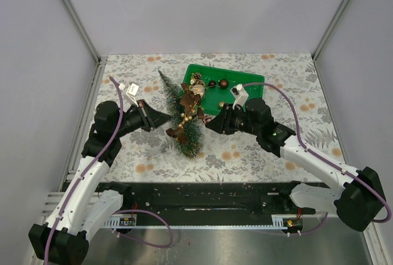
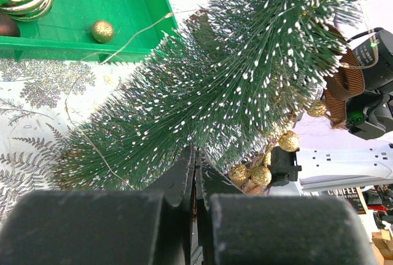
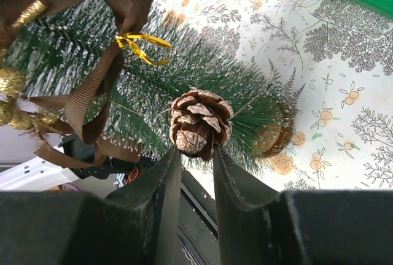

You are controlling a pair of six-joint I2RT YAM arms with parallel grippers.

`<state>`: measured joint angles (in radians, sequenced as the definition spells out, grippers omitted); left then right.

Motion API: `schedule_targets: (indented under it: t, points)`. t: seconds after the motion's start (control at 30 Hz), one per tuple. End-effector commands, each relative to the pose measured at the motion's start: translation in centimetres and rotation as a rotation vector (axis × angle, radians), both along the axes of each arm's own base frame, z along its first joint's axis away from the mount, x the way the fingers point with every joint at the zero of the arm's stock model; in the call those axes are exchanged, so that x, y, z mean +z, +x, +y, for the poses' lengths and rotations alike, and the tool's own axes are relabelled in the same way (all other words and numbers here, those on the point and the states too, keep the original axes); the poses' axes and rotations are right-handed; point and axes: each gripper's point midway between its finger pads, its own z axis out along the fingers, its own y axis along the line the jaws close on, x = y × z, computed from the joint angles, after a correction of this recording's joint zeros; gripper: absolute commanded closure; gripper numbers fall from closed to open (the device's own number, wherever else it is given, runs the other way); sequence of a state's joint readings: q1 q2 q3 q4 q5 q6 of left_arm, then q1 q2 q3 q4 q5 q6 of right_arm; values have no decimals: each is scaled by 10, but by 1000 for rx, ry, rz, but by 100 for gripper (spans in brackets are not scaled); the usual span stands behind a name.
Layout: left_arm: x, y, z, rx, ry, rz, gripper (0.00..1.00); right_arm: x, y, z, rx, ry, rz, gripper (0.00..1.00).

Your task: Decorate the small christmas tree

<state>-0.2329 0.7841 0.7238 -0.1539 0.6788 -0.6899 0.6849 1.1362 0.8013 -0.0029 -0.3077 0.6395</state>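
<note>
Right pincer [image 3: 195, 154] pinching pine cone [image 3: 199, 122]: seat it deep in small christmas tree [image 2: 245, 93] bristles before release. Left pincer [image 2: 195, 162] pressed together at bristles; use it to brace tree.

The small christmas tree [image 1: 171, 96] is lying slanted on the counter [image 1: 258, 148], perhaps slightly lifted, tip pointing away, with brown ribbon [image 3: 92, 93] and gold beads [image 2: 288, 140] draping its frosted bristles.

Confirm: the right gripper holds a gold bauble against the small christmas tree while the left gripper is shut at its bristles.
One point is wrong: the right gripper holds a pine cone, not a gold bauble, against the small christmas tree; the right wrist view shows it. The left gripper is indeed shut.
</note>
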Motion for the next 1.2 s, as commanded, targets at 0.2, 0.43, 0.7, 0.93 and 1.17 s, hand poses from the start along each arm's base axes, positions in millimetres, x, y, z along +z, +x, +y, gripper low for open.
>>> schedule_targets:
  t: [0.2, 0.43, 0.7, 0.93, 1.17]
  points:
    - [7, -5, -1, -19, -23, -37, 100, -18, 3, -5, -60, -10, -8, 82]
    - [7, -5, -1, -20, -25, -36, 100, -30, 3, -8, -78, -22, 6, 83]
    - [6, -5, 0, -19, -28, -34, 100, -14, 4, -4, -75, 29, -21, 83]
    - [8, -5, 0, -19, -29, -38, 100, 6, 3, 9, -45, 65, -52, 83]
    - [9, -5, 0, -20, -34, -38, 100, 4, 0, 20, -29, 62, -55, 83]
